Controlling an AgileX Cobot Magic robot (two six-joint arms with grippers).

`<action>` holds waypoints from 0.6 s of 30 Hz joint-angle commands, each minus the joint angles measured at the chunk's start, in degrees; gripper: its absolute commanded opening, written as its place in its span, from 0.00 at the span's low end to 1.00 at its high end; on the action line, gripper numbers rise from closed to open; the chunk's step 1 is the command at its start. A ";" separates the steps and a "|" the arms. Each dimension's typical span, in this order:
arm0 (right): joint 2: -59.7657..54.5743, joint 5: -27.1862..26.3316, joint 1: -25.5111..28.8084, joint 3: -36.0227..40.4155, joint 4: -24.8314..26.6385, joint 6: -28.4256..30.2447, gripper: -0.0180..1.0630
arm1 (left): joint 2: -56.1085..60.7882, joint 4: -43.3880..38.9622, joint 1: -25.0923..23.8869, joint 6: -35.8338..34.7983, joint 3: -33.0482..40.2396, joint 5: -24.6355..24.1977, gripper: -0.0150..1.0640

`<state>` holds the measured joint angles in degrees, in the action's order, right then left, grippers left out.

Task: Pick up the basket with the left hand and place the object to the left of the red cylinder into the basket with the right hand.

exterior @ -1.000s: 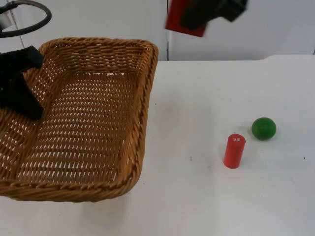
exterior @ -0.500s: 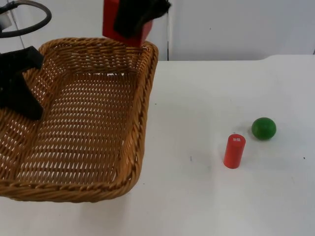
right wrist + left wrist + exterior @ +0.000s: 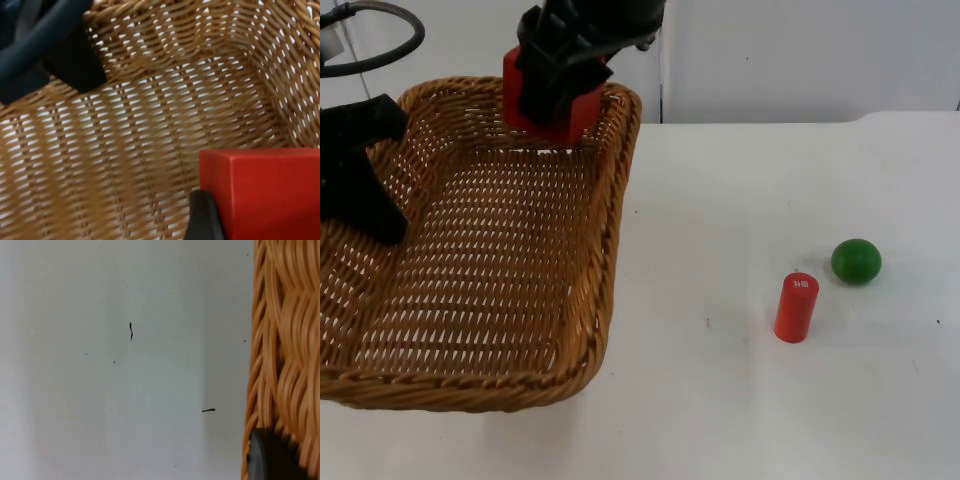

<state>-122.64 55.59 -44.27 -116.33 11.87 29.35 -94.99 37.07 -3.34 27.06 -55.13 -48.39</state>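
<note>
Progress: I judge the task nearly finished. My left gripper (image 3: pixel 365 175) holds the wicker basket (image 3: pixel 600 300) by its left wall, and my right gripper (image 3: pixel 560 85) has the red block (image 3: pixel 548 118) over the basket's far end, in the upper left of the top view. Letting go of the block is what remains.

Left gripper: a black shape at the left edge of the top view, closed on the basket's wall. In the left wrist view one fingertip (image 3: pixel 272 457) presses against the woven rim (image 3: pixel 287 340).

Right gripper: clamped on the red block, fingers on opposite faces. In the right wrist view the block (image 3: pixel 270 192) hangs above the basket floor (image 3: pixel 125 165), not yet resting on it as far as I can judge.

Basket: rectangular with rounded corners, tan cane, open weave in floor and walls, thick braided rim. The white table shows through the gaps.

Block: solid bright red, flat matte faces, sharp square edges.

Red cylinder (image 3: pixel 796 307): smooth, short, upright, a small pale label on its top; right of centre in the top view.

Green ball (image 3: pixel 856 261): smooth, round, slightly glossy, just up and right of the cylinder, apart from it.

Table (image 3: pixel 740 400): flat white, with a few small dark specks.
</note>
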 commanded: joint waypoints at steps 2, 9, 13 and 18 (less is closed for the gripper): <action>-0.50 -1.73 -0.32 -0.58 0.69 -0.38 0.02 | 0.78 0.83 -0.12 -0.29 -0.03 -0.33 0.01; -4.04 -4.08 -0.32 -0.58 1.05 -0.38 0.02 | 0.78 0.83 -0.12 -0.29 -0.03 -0.33 0.01; -4.56 -4.54 -0.32 -0.58 1.75 -0.38 0.02 | 0.67 0.91 -0.12 -0.29 -0.03 -0.30 0.01; -5.32 -3.95 -0.32 -0.58 1.89 -0.38 0.13 | 0.67 0.91 -0.12 -0.29 -0.03 -0.30 0.01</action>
<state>-127.73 52.33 -44.27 -116.58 12.89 28.89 -94.99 36.96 -3.34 27.06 -55.13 -48.39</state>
